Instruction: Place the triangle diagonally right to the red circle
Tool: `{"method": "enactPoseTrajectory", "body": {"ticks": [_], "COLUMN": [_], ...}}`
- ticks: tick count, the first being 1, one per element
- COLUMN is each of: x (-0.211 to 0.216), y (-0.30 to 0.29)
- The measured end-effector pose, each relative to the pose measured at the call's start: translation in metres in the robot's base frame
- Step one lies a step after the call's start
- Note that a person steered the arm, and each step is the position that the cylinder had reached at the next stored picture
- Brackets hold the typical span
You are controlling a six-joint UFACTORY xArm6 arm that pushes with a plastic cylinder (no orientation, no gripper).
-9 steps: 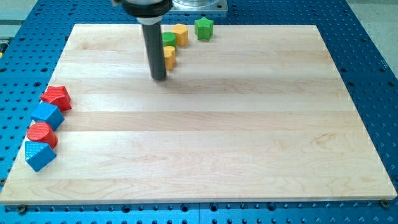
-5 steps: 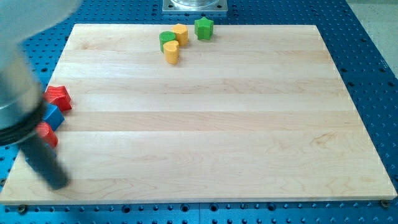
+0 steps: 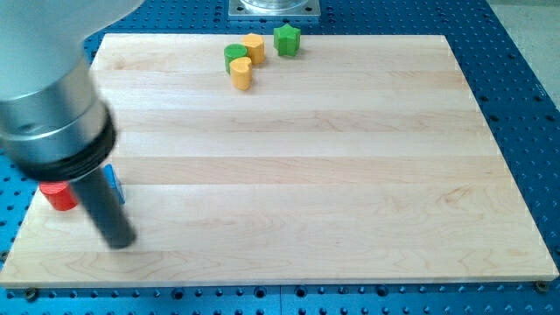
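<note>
My tip (image 3: pixel 122 242) rests on the board near the view's bottom left, and the thick arm above it covers much of the left edge. The red circle (image 3: pixel 59 195) shows just left of the rod. A sliver of a blue block (image 3: pixel 112 183) shows against the rod's right side, to the right of the red circle and slightly above it; its shape is hidden. The red star and the other blue block are hidden behind the arm.
At the view's top middle stand a green circle (image 3: pixel 234 55), a yellow hexagon (image 3: pixel 254 45), a yellow block (image 3: pixel 241 74) and a green star (image 3: pixel 286 38). The wooden board (image 3: pixel 315 175) lies on a blue perforated table.
The rod swept from the top middle to the bottom left, then shifted right. No blue block lies below the red circle any more; a blue sliver now shows to the circle's right.
</note>
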State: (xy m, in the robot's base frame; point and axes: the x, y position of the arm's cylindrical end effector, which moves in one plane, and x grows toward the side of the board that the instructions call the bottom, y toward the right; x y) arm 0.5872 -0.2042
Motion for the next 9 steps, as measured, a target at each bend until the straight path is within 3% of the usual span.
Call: {"method": "enactPoseTrajectory", "body": {"ticks": [1, 2, 4, 7, 8, 9], "x": [0.010, -0.030, -0.092, -0.054, -0.117, -0.149], "y": [-0.081, -0.075, 0.054, 0.057, 0.122, 0.159]}}
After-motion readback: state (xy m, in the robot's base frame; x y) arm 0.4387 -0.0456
